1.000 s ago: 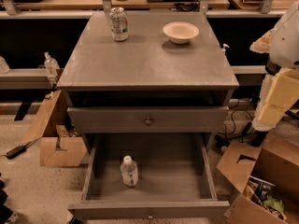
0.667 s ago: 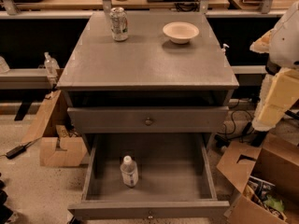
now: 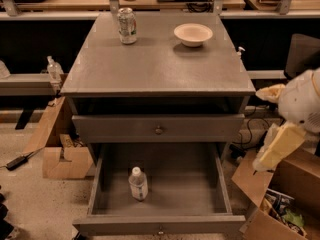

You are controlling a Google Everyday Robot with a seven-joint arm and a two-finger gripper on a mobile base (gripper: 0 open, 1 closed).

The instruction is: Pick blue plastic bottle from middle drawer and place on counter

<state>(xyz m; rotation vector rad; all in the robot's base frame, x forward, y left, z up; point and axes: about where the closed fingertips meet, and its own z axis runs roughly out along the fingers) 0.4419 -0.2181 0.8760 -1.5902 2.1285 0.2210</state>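
The blue plastic bottle (image 3: 138, 183) stands upright on the floor of the open middle drawer (image 3: 98, 181), left of its centre, white cap up. The counter (image 3: 155, 66) is the grey top of the cabinet above it. My gripper is in view. Its cream fingers and the arm's white links (image 3: 280, 145) show at the right edge, beside the drawer's right wall and well apart from the bottle.
A silver soda can (image 3: 127, 25) and a cream bowl (image 3: 193, 34) stand at the back of the counter. The upper drawer front (image 3: 159, 129) is closed. Cardboard boxes lie on the floor at left (image 3: 62, 161) and right (image 3: 292, 194). A pump bottle (image 3: 53, 70) stands at left.
The arm at the right edge has moved down and a little left, toward the drawer's side. The bottle, can and bowl have not moved.
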